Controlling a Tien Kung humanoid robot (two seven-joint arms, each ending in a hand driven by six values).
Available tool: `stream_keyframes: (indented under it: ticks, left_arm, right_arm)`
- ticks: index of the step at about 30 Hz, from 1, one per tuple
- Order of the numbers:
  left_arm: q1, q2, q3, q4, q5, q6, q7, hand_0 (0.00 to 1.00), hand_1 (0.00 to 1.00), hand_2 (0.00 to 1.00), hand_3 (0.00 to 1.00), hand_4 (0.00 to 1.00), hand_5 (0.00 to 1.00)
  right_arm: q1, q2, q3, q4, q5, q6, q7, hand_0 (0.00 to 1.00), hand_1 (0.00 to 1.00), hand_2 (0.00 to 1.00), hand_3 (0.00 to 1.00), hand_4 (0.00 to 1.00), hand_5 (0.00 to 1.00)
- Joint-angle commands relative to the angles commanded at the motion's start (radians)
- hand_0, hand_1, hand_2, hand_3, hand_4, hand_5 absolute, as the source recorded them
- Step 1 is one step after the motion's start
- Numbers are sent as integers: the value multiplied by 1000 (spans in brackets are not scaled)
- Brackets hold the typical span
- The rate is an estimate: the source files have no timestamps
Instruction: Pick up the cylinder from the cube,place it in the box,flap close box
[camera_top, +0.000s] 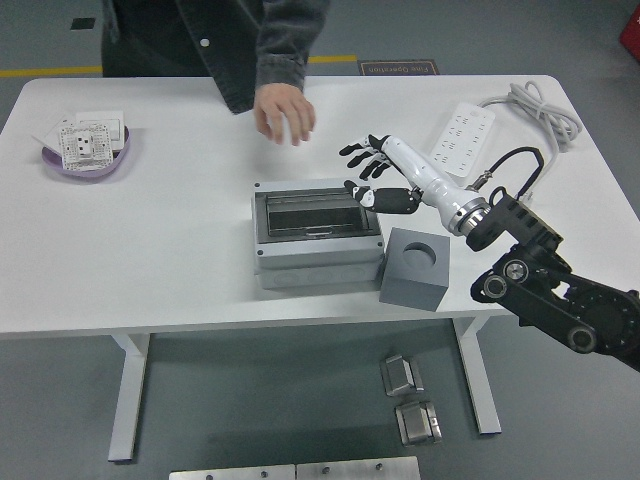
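Note:
The grey box (318, 236) stands mid-table with its dark see-through flap lying flat over the top. The cylinder is not visible. Right of the box is the grey cube (414, 268), whose round hole is empty. My right hand (354, 168), white with black fingers, hovers just past the box's far right corner with fingers spread and nothing in it. A person's hand (284, 112) hangs over the table beyond the box, touching nothing. My left arm is out of view.
A white power strip (459, 136) with its cable (535, 110) lies at the far right. A purple bowl (86, 158) holding white socket plates sits at the far left. Metal parts (403, 376) lie on the floor below.

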Motion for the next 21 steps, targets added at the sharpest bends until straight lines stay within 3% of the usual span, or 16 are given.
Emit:
stream_keyframes:
  ticks: [6, 9, 15, 21]
  left_arm:
    - [4, -2, -70, 0, 73, 5, 11, 670, 663, 569, 670, 389, 45]
    - [8, -4, -114, 0, 114, 6, 17, 670, 659, 568, 669, 378, 27]
    - [14, -1, -154, 0, 150, 5, 18, 670, 659, 569, 669, 379, 24]
    - [20, 6, -177, 0, 176, 3, 13, 670, 658, 569, 670, 381, 21]
  right_arm:
    - [-135, 24, 179, 76, -108, -16, 4, 530, 514, 644, 718, 613, 224]
    - [-211, 71, 278, 86, -109, -72, 66, 526, 512, 645, 720, 621, 202]
    - [-362, 144, 460, 72, -6, -179, 210, 524, 511, 644, 718, 622, 194]
    - [-481, 169, 598, 47, 144, -208, 361, 518, 510, 643, 713, 614, 195]
